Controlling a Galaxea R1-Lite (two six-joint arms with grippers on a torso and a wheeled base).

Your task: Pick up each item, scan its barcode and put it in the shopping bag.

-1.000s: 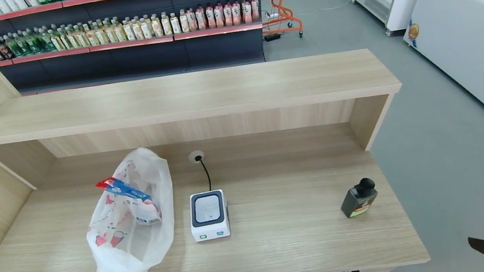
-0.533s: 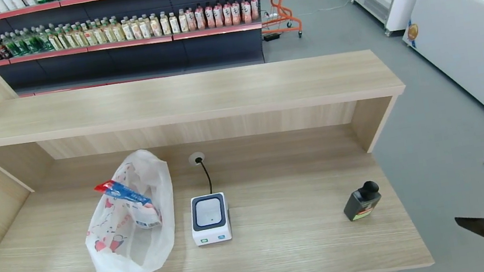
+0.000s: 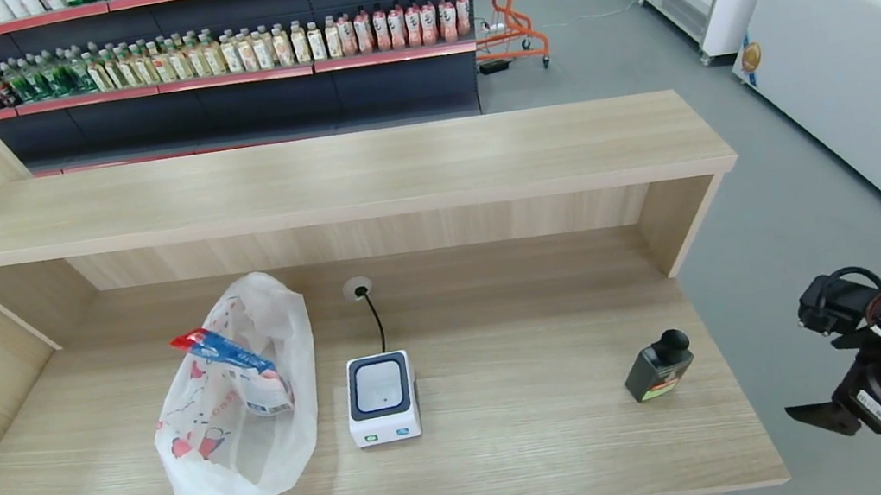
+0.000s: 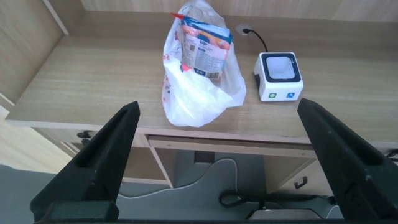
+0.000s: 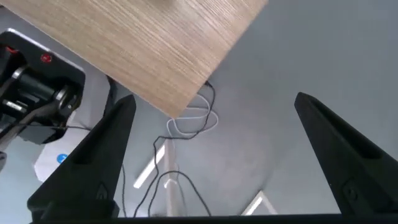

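Note:
A small dark bottle (image 3: 657, 366) with a black cap stands near the right end of the wooden counter (image 3: 522, 445). The white shopping bag (image 3: 232, 401) lies at the left with a blue-and-red pouch (image 3: 239, 372) inside it. The white barcode scanner (image 3: 381, 396) sits between them. My right gripper (image 5: 211, 162) is open and empty, off the counter's right end, below and right of the bottle; one of its fingers (image 3: 815, 413) shows there. My left gripper (image 4: 217, 162) is open and empty, held in front of the counter's edge, facing the bag (image 4: 199, 87) and scanner (image 4: 280, 67).
A raised wooden ledge (image 3: 326, 182) runs along the back of the counter, with side walls at both ends. The scanner's cable (image 3: 374, 318) runs to a hole behind it. Cables (image 5: 193, 118) lie on the floor past the counter's corner (image 5: 155, 43). Freezers (image 3: 858, 63) stand at the right.
My right arm has come down at the right of the counter, and its gripper has moved down and left toward the counter's end. The head view shifted slightly at first. The items have not moved.

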